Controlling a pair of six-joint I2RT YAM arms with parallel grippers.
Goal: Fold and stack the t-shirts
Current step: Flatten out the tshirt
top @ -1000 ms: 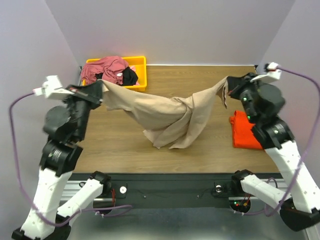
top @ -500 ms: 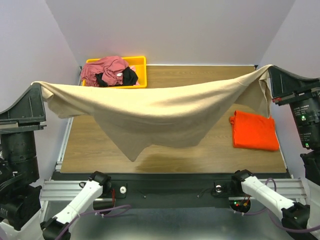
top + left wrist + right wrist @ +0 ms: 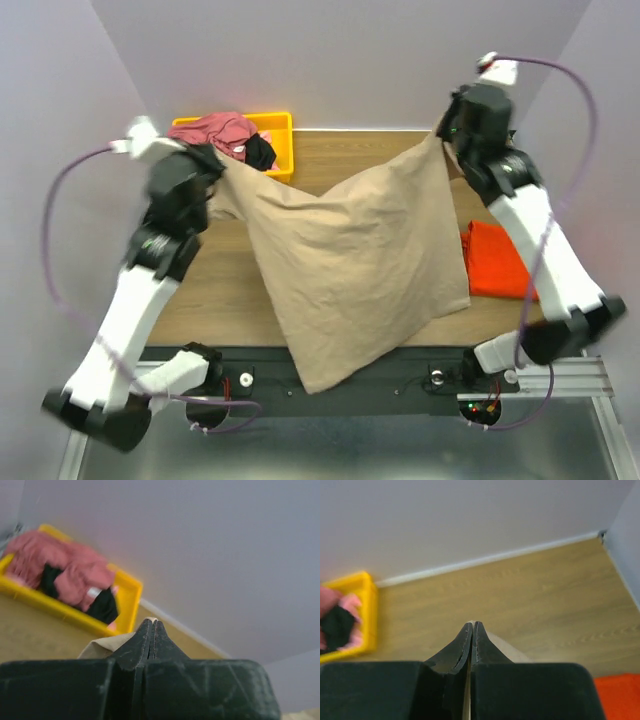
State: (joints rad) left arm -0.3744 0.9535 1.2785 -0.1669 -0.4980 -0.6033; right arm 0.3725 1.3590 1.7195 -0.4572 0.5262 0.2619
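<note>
Table (image 3: 400,160): wood top.
Tan tee (image 3: 360,260): strung between both arms, top corners raised at 10 and 1 o'clock. Body spread over the centre, low corner past the 6 o'clock edge.
Orange tee (image 3: 495,262): folded flat at 3 o'clock, just beside the tan hem.
Bin (image 3: 280,125): 11 o'clock, holds rose tee (image 3: 215,130) and black tee (image 3: 260,152), heaped.
Left gripper (image 3: 152,622): fingers pressed together, pinching a tan corner.
Right gripper (image 3: 472,625): same, clamped on the other corner.
</note>
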